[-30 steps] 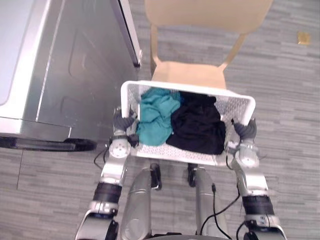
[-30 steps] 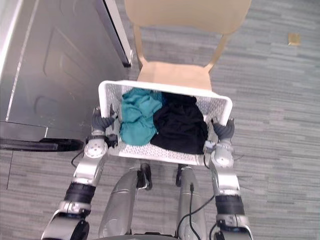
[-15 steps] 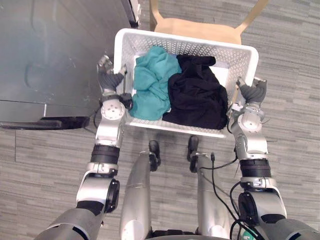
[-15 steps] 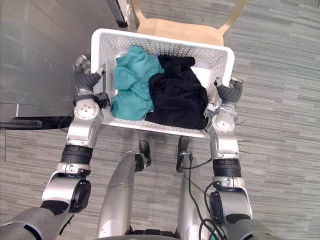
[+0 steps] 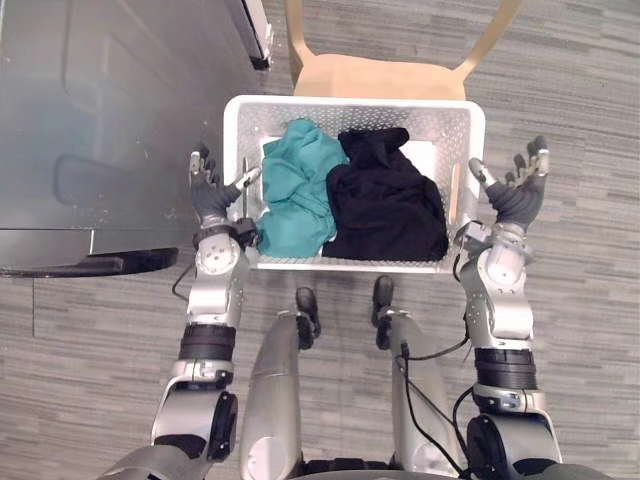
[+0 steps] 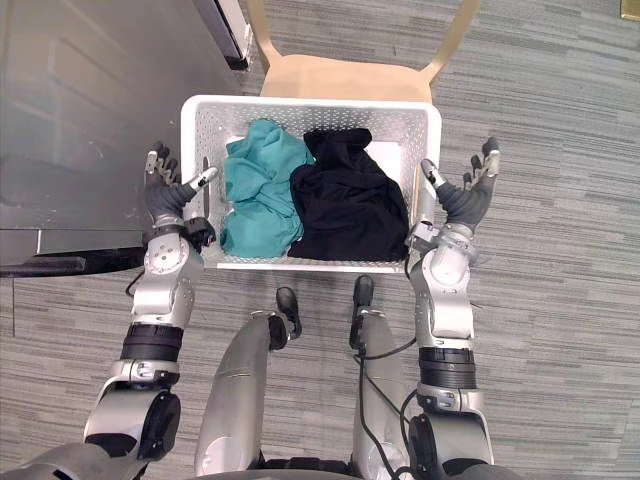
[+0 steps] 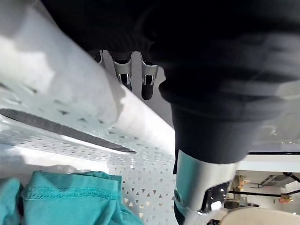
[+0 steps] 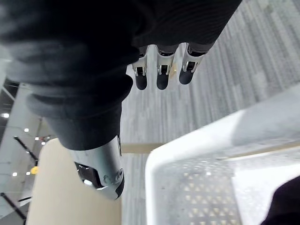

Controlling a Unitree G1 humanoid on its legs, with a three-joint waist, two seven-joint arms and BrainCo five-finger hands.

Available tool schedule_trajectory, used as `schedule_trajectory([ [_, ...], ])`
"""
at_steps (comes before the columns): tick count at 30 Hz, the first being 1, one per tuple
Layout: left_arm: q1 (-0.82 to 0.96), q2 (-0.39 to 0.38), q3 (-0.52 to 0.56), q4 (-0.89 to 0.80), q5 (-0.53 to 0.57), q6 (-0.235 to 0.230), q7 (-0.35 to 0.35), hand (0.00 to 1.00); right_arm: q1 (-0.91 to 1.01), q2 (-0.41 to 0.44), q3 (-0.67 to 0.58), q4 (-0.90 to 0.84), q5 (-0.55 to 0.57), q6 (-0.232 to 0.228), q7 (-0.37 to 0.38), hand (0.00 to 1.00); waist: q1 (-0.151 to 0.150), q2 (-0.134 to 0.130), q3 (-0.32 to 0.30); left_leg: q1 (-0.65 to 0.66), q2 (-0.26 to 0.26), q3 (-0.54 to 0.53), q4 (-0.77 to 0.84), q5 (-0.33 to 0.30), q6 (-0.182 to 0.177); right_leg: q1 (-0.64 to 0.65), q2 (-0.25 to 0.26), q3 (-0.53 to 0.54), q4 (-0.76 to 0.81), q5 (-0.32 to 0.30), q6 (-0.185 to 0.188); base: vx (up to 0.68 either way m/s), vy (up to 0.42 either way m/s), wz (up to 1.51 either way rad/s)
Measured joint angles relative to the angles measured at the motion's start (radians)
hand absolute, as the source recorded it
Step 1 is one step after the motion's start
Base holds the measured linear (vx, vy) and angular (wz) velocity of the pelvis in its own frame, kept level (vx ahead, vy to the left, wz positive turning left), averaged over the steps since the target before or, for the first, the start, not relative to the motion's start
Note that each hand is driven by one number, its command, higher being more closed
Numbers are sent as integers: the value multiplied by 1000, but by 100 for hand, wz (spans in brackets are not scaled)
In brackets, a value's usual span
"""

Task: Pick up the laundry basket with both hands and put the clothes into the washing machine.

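A white perforated laundry basket (image 5: pixel 350 102) sits level in front of me, against the front of a wooden chair. A teal garment (image 5: pixel 298 185) lies in its left half and a black garment (image 5: pixel 386 202) in its right half. My left hand (image 5: pixel 210 196) is open just outside the basket's left wall, fingers spread and off the rim. Open as well, my right hand (image 5: pixel 516 194) stands a little clear of the right wall. In the left wrist view the straight fingers (image 7: pixel 133 75) lie along the basket wall (image 7: pixel 70 122) above the teal garment (image 7: pixel 61 197). The right wrist view has straight fingers (image 8: pixel 161 77) over the floor beside the basket rim (image 8: pixel 211 136).
The silver washing machine (image 5: pixel 120 100) fills the left side, with a dark part (image 5: pixel 90 265) jutting out low beside my left arm. The light wooden chair (image 5: pixel 375 75) stands right behind the basket. Grey plank floor lies to the right.
Both hands have uncurled and come off the basket's sides. The basket, tilted before, now sits level. The camera has shifted too.
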Motion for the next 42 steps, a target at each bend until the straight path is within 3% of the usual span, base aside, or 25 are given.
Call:
schedule_trajectory([
  [6,181,-18,9,-144,-6,-29,-47,0,197,-34,6,-133,-52,-3,78,0,1,0,-2,110,1,4,-47,0,0,106,8,-1,-38,-1,-1,33,-37,-3],
  [9,300,-70,9,-179,-6,-31,-75,0,317,-30,17,-147,-63,-9,136,0,3,-1,-8,179,-3,9,-80,0,0,168,8,-3,-56,-7,-5,52,-21,0],
  [12,451,-130,8,-159,-5,-28,-112,0,480,-9,26,-129,-78,-6,192,0,1,-3,-72,242,-21,0,-131,8,-3,225,-8,-22,-71,-29,-1,98,-28,18],
  [16,612,-144,11,10,4,-8,-181,0,615,27,23,62,-95,3,249,0,5,-7,-178,376,-37,-18,-208,12,-9,358,-19,-54,-111,-59,0,144,-26,20],
  [19,658,-143,13,157,34,24,-228,0,645,43,24,220,-103,12,272,0,11,-6,-221,442,-42,-32,-243,16,-15,428,-20,-73,-137,-63,0,90,-12,16],
  [28,660,-133,87,528,185,49,-254,0,623,57,-1,672,-95,25,315,0,25,-7,-322,557,-58,-83,-311,31,-28,577,-30,-135,-210,-68,7,37,-9,18],
  [33,657,-138,87,598,230,52,-249,0,597,71,-11,792,-95,24,333,0,27,1,-344,554,-77,-127,-319,44,-30,599,-48,-176,-206,-83,18,-17,-16,29],
  [36,619,-147,92,600,237,50,-235,0,574,69,-14,860,-89,23,332,0,24,3,-340,461,-85,-153,-264,49,-45,562,-83,-251,-172,-98,17,-67,-8,72],
  [38,586,-154,110,600,237,51,-233,0,551,78,-19,893,-76,26,325,0,26,-5,-333,398,-10,-3,-184,39,-44,521,-118,-297,-146,-91,7,-68,53,79],
  [40,561,-154,116,608,237,52,-227,0,522,77,-28,908,-73,26,310,0,18,-23,-316,395,140,159,-30,32,-32,524,-200,-337,-111,-86,12,-34,171,70],
  [42,552,-157,115,611,237,51,-214,0,524,69,-36,922,-74,27,308,0,8,-44,-308,453,246,193,-28,36,-38,561,-266,-351,-116,-65,48,-41,344,72],
])
